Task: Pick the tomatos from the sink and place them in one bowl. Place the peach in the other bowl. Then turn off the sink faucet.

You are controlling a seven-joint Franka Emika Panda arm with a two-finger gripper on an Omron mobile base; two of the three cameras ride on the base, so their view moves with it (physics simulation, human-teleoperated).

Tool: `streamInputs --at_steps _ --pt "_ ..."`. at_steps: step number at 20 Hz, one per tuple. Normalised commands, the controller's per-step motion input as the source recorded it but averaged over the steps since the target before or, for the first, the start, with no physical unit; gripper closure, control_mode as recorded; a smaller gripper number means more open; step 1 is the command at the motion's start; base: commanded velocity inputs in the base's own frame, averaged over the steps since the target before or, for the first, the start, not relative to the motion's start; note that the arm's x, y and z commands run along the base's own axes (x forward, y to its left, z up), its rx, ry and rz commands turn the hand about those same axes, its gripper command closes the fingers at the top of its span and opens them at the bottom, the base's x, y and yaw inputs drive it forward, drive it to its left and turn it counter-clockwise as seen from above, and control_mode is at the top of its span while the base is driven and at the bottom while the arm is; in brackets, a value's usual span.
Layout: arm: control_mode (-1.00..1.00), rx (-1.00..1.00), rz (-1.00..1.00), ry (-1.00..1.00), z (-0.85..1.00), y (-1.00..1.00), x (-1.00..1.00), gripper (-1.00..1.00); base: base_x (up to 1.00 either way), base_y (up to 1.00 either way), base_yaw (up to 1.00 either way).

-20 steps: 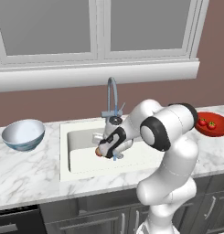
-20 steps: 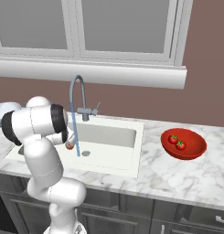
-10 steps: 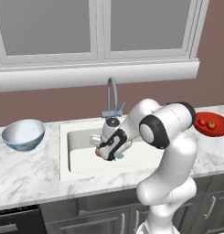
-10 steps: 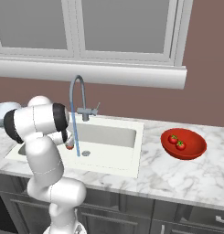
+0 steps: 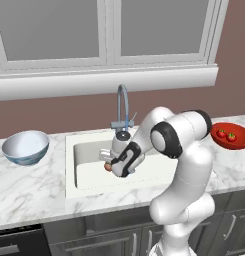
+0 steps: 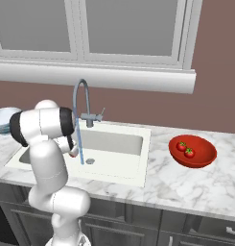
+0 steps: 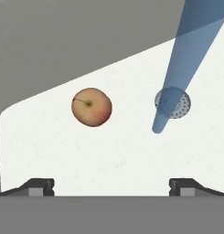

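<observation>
The arm has shifted slightly lower over the sink (image 5: 89,172) in the past second, so the reach for the peach (image 7: 91,107) is underway; both tomatoes (image 6: 185,149) already sit in the red bowl (image 6: 204,159); the gripper (image 7: 111,186) hangs wide and empty above the peach, touching nothing; water still runs from the faucet (image 5: 123,107).

Marble counter (image 5: 34,192) spans below and both sides of gripper. Window (image 5: 104,30) with white sill (image 5: 109,82) above and beyond gripper. Brown wall (image 6: 138,105) under sill. Dark cabinet fronts (image 6: 186,230) below counter, beneath gripper level.
</observation>
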Motion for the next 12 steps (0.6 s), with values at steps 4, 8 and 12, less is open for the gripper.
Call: streamInputs --at_steps 4,8,12 --pt "-1.00 0.00 -0.03 0.00 -0.14 0.00 0.14 -1.00 0.00 0.00 0.00" --pt "-1.00 0.00 -0.04 0.00 -0.15 0.00 0.21 -1.00 0.00 0.00 0.00" --pt "-1.00 0.00 -0.04 0.00 -0.12 0.02 0.18 -1.00 0.00 0.00 0.00"
